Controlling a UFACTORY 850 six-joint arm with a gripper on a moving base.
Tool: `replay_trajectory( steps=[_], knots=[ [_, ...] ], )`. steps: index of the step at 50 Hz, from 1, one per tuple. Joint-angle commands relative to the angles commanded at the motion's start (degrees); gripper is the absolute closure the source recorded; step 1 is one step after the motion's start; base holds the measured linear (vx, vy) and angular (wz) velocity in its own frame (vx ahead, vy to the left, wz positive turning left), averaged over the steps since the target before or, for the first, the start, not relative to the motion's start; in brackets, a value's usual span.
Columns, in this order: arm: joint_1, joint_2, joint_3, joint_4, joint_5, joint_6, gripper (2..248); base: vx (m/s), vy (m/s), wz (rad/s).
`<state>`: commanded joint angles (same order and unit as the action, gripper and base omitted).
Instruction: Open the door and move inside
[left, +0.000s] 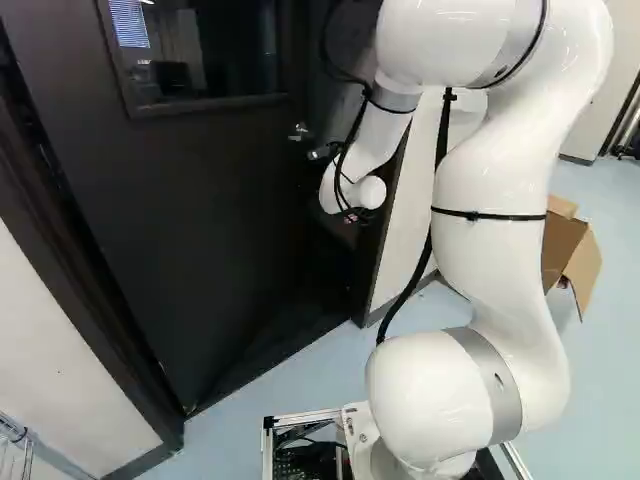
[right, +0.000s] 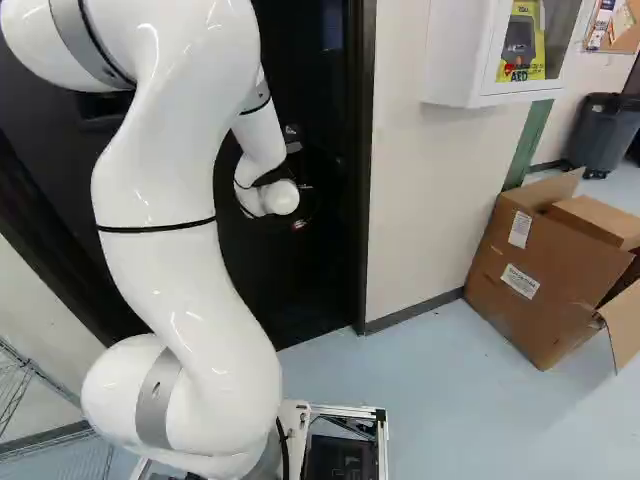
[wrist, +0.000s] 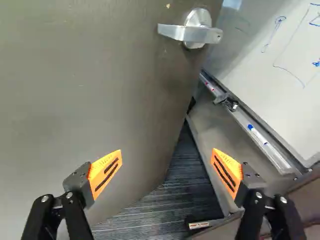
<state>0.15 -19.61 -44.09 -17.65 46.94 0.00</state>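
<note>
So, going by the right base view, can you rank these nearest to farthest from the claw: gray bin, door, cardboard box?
1. Door, just ahead of the claw.
2. Cardboard box, off to the right.
3. Gray bin, beyond the box.

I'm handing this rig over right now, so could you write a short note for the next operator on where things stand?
Hand: open, gripping nothing.
Door: ajar; past its edge the wrist view shows dark carpet and a whiteboard. Its lever handle is ahead of the hand, not held.
Base: on the blue floor, outside the door frame. A cardboard box stands to the right of the doorway.
Done: door unlatched and partly open.
Left: probably push it wider, then drive the base inside.
</note>
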Motion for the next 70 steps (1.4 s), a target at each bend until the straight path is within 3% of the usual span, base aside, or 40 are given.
replay_trajectory(
  steps=[29, 46, 70],
  knots=[
    [-2.8, 7.3, 8.8, 9.1, -2.7, 0.0, 3, 0.000, 0.000, 0.000],
    [-3.2, 11.5, 13.5, 13.6, -4.4, 0.0, 3, 0.000, 0.000, 0.000],
    [-3.2, 12.0, 14.1, 14.5, -4.6, 0.0, 3, 0.000, 0.000, 0.000]
  ],
)
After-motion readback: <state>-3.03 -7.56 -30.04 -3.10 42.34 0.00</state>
